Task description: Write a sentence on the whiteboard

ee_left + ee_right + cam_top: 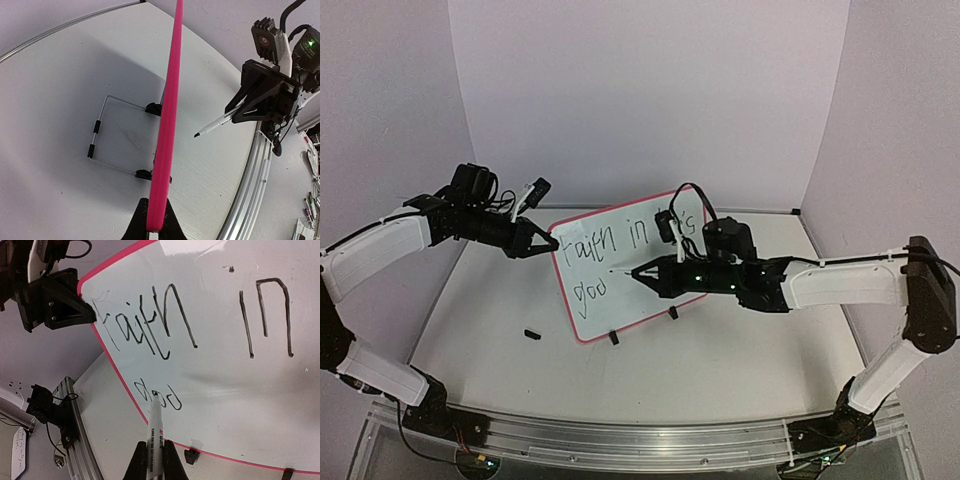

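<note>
The whiteboard (625, 295) stands tilted on the table, pink-framed, with black handwriting "Faith in" on the top line and a few letters below. My left gripper (548, 243) is shut on its upper left edge; in the left wrist view the pink edge (167, 125) runs up from between the jaws of that gripper (152, 225). My right gripper (152, 460) is shut on a white marker (155, 432). The marker's tip points at the lower letters on the whiteboard (235, 385). In the left wrist view the marker (217, 122) hangs a short way off the board's face.
A small black cap (531, 334) lies on the table left of the board. Two black clip feet (614, 338) (672, 313) hold the board's lower edge. A wire stand (100, 135) lies behind it. An aluminium rail (620, 435) runs along the near edge.
</note>
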Controlling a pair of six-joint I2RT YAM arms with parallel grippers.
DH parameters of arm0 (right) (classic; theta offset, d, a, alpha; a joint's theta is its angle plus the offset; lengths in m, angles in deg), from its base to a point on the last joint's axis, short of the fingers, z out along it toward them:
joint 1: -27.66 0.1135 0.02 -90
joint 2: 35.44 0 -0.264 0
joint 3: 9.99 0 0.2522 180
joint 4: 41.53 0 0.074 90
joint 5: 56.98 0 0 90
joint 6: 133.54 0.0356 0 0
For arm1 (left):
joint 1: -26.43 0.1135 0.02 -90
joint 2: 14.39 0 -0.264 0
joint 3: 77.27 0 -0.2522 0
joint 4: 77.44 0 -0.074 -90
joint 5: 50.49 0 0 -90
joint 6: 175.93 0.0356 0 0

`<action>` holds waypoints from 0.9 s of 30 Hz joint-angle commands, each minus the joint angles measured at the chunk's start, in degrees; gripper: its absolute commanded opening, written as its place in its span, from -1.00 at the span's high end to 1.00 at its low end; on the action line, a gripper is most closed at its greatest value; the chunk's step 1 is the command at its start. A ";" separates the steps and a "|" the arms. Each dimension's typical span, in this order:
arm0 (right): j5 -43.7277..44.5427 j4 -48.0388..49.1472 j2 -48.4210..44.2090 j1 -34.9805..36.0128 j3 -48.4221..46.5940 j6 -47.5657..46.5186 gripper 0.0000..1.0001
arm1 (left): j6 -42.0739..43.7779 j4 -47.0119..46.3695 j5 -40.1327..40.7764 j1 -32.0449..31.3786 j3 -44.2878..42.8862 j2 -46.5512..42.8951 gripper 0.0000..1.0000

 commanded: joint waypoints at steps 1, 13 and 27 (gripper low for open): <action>-1.83 3.48 0.09 -1.66 1.13 0.59 1.00 | 0.73 0.37 2.51 -0.18 1.02 1.68 1.00; -1.66 4.14 3.39 -1.82 0.18 -0.13 1.00 | 0.73 0.41 2.74 -0.19 1.01 2.06 1.00; 0.11 3.79 6.86 -1.85 -3.11 -0.36 1.00 | 0.77 0.60 2.87 -0.18 0.94 2.13 1.00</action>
